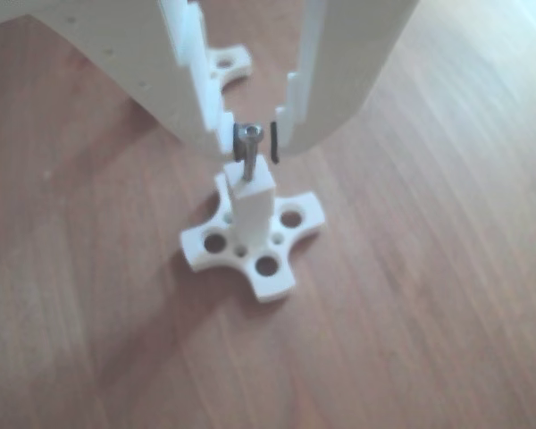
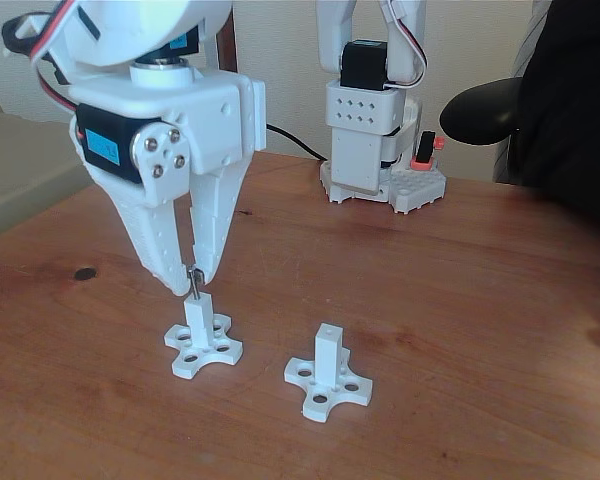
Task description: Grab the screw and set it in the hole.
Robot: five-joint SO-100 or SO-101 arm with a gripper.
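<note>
The screw [image 1: 249, 150] stands upright with its tip in the hole on top of a white post [image 1: 253, 210] that has a cross-shaped base. My gripper [image 1: 254, 141] hangs right above, its fingers on either side of the screw head. The left pad sits against the head, while a strip of table shows between the head and the right pad, so the jaws are slightly open. In the fixed view the screw [image 2: 194, 283] pokes up from the same post [image 2: 200, 325] between my gripper's [image 2: 192, 278] tips.
A second white post [image 2: 327, 372] stands right of the first on the wooden table [image 2: 460, 300]. A lobe of another base [image 1: 229, 61] shows behind my fingers. A second arm's base [image 2: 375, 140] is at the back, and a dark shape [image 2: 570, 100] at the right edge.
</note>
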